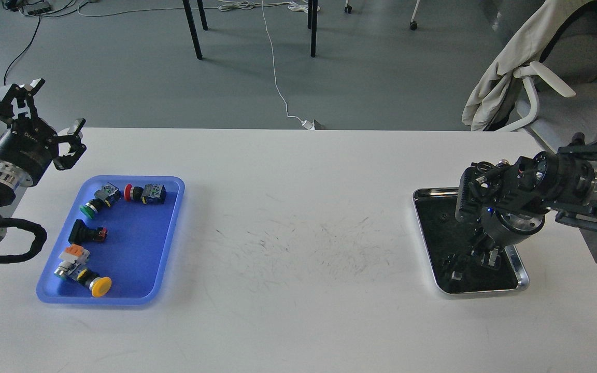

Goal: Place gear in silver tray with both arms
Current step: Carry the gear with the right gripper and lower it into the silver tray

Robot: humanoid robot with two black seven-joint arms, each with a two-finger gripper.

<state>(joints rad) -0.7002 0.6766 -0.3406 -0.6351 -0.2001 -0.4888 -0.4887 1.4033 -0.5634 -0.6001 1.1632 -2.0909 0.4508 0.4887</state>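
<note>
The silver tray (pixel 521 269) lies at the right of the white table, its dark bottom shiny. My right gripper (pixel 483 256) points down over the tray's near half, close to the bottom. It is dark and small, so I cannot tell whether it is open or holds anything. A small dark shape (pixel 454 273) shows on the tray bottom beside it; it may be a reflection. I see no clear gear there. My left gripper (pixel 55 103) is open and empty, raised beyond the far left corner of the blue tray.
A blue plastic tray (pixel 169 228) at the left holds several push-button switches: green (pixel 90 208), red (pixel 138 192), black (pixel 85 233), yellow (pixel 99 286). A chair with a draped coat (pixel 506 77) stands past the table's far right corner.
</note>
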